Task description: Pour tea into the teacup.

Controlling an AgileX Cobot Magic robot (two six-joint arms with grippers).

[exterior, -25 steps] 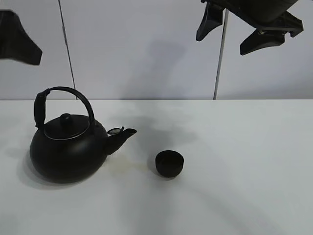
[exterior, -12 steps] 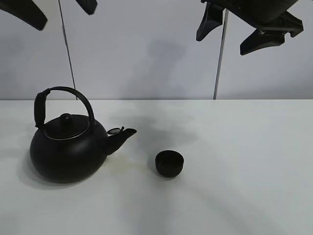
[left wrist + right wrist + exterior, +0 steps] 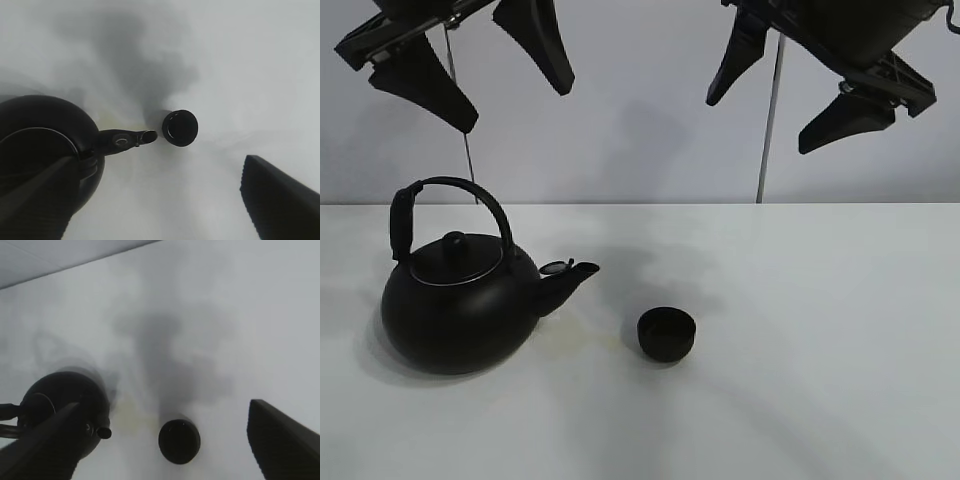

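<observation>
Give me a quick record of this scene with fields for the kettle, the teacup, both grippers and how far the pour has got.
kettle: upright on the white table, lid on, spout toward the cup
teacup: upright, apart from the spout, to its right in the high view
left gripper: open, high above the kettle, holding nothing
right gripper: open, raised, holding nothing
pour: not started

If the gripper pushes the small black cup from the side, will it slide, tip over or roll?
The teacup is low, bowl-shaped and stands upright, so it would probably slide on the smooth white table rather than tip. It looks small and likely light, so a gentle push may move it far. It has no handle; once tipped, it could roll.
</observation>
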